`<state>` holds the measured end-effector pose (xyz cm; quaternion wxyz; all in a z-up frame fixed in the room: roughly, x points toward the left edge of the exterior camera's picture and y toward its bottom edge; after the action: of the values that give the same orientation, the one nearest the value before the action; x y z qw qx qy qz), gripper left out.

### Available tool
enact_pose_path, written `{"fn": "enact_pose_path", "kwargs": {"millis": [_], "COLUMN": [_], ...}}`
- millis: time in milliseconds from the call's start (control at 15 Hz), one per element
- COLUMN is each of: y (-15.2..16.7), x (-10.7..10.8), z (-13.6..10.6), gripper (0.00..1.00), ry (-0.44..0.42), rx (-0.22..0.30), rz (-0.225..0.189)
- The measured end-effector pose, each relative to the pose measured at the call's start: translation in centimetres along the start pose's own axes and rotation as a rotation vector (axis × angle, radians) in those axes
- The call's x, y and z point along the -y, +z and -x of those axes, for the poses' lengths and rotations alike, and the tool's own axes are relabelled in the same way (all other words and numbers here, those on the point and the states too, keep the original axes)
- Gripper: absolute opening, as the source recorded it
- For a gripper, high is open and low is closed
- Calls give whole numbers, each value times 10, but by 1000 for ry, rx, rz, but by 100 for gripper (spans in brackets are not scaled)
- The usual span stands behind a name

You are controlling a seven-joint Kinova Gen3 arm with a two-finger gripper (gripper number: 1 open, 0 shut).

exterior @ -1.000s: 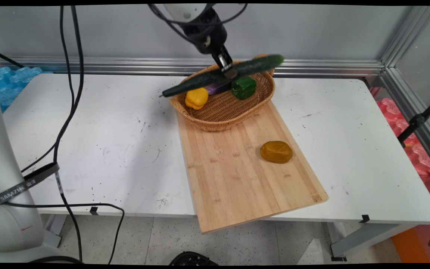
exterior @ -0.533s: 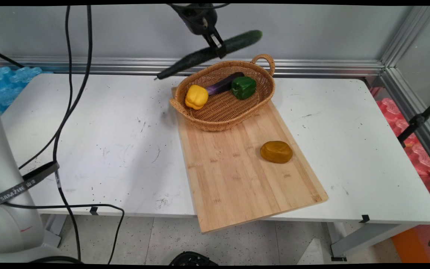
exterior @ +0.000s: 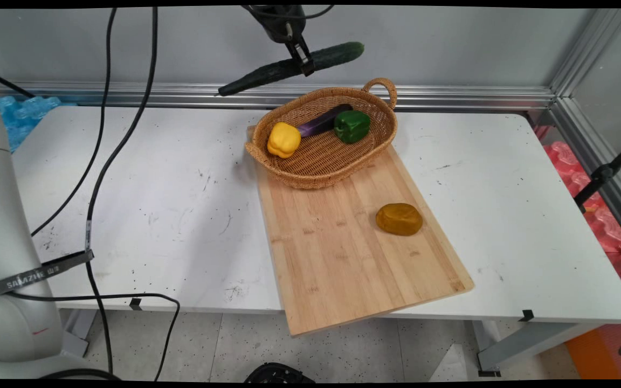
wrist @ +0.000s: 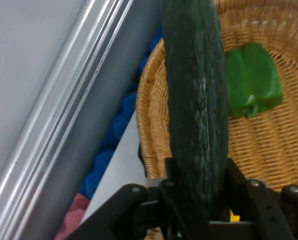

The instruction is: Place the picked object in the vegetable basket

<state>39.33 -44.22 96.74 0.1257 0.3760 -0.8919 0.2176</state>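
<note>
Gripper up high near the top of the main view, fingers clamped around the middle of a long dark green cucumber. Cucumber hanging in the air, tilted, thin stem end lower and pointing toward the tabletop's left side, blunt end higher on the right. Clear of everything below, above the far rim of the wicker basket. Same grip from the hand view: cucumber squeezed between the black fingers, basket underneath.

Basket sitting on the far end of a wooden cutting board, near the tabletop's far edge. Inside: yellow bell pepper at the left end, green bell pepper toward the right, purple eggplant lying between them along the far wall. Brownish-yellow potato-looking lump alone on the board near its right edge, well apart from the basket. Board's near end sticking out past the near edge of the white table.
</note>
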Motion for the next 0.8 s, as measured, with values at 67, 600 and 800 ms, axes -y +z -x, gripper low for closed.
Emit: {"fn": "enact_pose_path", "kwargs": {"millis": [67,600,800], "y": [6,54,70], "x": [4,17,17], "z": [0,2,2], "gripper": [0,0,0], "ry": [24,119,135], "rx": [7,47,59], "rz": [3,41,55]}}
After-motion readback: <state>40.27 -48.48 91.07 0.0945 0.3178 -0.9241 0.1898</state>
